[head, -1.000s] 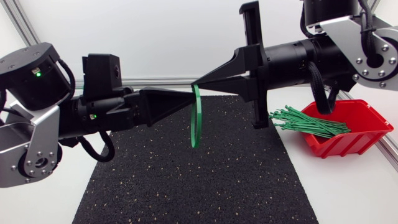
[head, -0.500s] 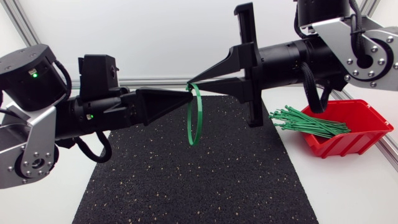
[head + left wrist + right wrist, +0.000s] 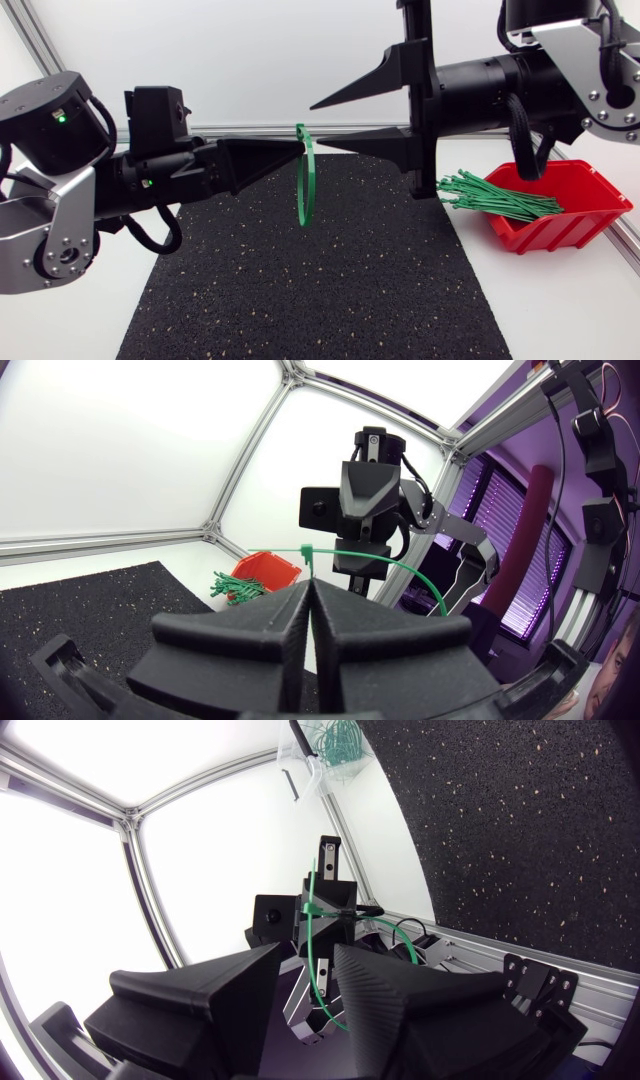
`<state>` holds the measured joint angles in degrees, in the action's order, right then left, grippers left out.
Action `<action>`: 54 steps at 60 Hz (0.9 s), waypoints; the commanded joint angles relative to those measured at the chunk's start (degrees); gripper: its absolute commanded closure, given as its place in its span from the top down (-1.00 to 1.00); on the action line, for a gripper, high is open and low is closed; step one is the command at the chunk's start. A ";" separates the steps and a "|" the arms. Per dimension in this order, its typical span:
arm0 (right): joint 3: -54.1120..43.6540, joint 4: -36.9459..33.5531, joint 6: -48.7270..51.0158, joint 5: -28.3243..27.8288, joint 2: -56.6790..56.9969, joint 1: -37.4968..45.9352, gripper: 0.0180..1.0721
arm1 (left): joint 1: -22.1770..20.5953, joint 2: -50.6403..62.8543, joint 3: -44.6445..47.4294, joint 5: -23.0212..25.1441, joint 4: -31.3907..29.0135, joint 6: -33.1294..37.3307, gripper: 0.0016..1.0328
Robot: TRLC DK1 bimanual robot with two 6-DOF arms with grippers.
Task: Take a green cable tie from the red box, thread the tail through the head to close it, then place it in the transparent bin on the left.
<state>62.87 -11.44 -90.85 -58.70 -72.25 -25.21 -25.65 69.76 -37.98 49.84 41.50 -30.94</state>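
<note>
As left tool point(image 3: 300, 147) clamps tie point(image 3: 305, 190), right tool point(image 3: 317, 125) gapes, left tool's view showing bin point(image 3: 322, 765).

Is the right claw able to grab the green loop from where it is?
Probably yes. The right claw is open and the green loop hangs just ahead of it. Nothing stands between them, though the left claw is holding the loop.

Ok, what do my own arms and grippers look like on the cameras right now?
Both arms match: silver-grey bracket links with bolted round hubs, and black cylindrical joints. The left arm has a small green indicator light and a looping black cable. The right arm also carries a hanging black cable. The left gripper and right gripper are matte black, each with two broad wedge fingers tapering to points.
</note>
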 commanded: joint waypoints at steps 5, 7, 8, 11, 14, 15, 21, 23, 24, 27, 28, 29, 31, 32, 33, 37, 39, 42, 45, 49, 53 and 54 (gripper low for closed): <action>-1.52 1.60 0.67 0.07 -0.96 1.31 -0.11 | -0.01 1.79 -0.96 1.04 1.22 2.90 -0.94; -1.70 2.30 0.76 0.07 -1.23 1.31 -0.11 | -0.01 2.23 -0.96 1.48 1.22 3.60 -0.94; -1.79 2.48 0.76 0.07 -1.32 1.31 -0.11 | -0.01 2.40 -0.96 1.57 1.31 3.96 -0.94; -1.96 3.62 0.85 0.07 -2.02 1.48 -0.11 | 0.07 2.84 -1.05 2.01 1.31 4.75 -0.94; -1.96 3.88 1.20 -0.01 -2.55 1.75 -0.12 | 0.16 3.10 -1.05 3.07 1.31 5.19 -0.94; -1.96 4.15 1.46 -0.01 -2.72 1.92 -0.12 | 0.16 3.19 -0.96 3.33 1.31 5.63 -0.94; -1.88 4.67 2.96 -0.01 -3.69 1.75 -0.13 | 0.16 3.19 -0.52 4.82 1.40 8.17 -0.94; -1.88 4.85 3.40 -0.01 -4.04 1.75 -0.13 | 0.16 3.19 -0.52 5.26 1.40 8.61 -0.94; -1.88 5.03 3.40 -0.01 -4.22 1.75 -0.13 | 0.16 3.19 -0.52 5.35 1.40 8.70 -0.94; -1.79 5.38 3.49 -0.01 -5.01 1.83 -0.13 | 0.34 3.37 -0.43 6.23 1.48 9.49 -0.94; -1.79 5.38 3.75 -0.01 -5.27 1.92 -0.13 | 0.42 3.46 -0.43 6.41 1.48 9.67 -0.94; -1.70 5.38 3.92 0.07 -5.54 2.01 -0.13 | 0.60 3.72 -0.43 6.58 1.48 10.02 -0.94; -1.61 5.38 4.19 0.07 -5.89 2.10 -0.13 | 0.78 3.90 -0.34 7.02 1.48 10.46 -0.94; -1.61 5.38 4.36 0.07 -6.06 2.10 -0.12 | 0.86 3.98 -0.34 7.28 1.48 10.55 -0.94; -1.61 5.38 4.54 0.16 -6.15 2.10 -0.12 | 0.95 4.07 -0.34 7.46 1.57 10.72 -0.94; -1.61 5.38 4.80 0.25 -6.59 2.01 -0.13 | 1.13 4.16 -0.08 7.99 1.66 11.34 -0.94; -1.70 5.29 4.80 0.25 -6.68 2.01 -0.13 | 1.13 4.07 0.01 8.08 1.66 11.69 -0.94; -1.70 5.03 4.80 0.25 -6.41 1.66 -0.19 | 1.30 4.07 0.01 8.08 1.66 11.78 -0.94; -1.70 4.41 4.80 0.34 -6.15 1.48 -0.24 | 1.30 3.81 0.27 8.08 1.66 12.13 -0.94; -1.79 3.88 4.80 0.43 -5.97 0.95 -0.32 | 1.48 3.63 0.36 8.08 1.66 12.22 -0.94; -1.79 3.62 4.80 0.43 -5.97 0.34 -0.32 | 1.39 3.63 0.45 8.08 1.66 12.22 -0.94; -1.79 3.62 4.80 0.43 -5.89 0.16 -0.32 | 1.39 3.54 0.45 8.08 1.66 12.22 -0.94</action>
<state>62.13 -7.49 -86.76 -58.46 -78.13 -23.99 -24.75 73.19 -37.98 57.19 42.13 -19.62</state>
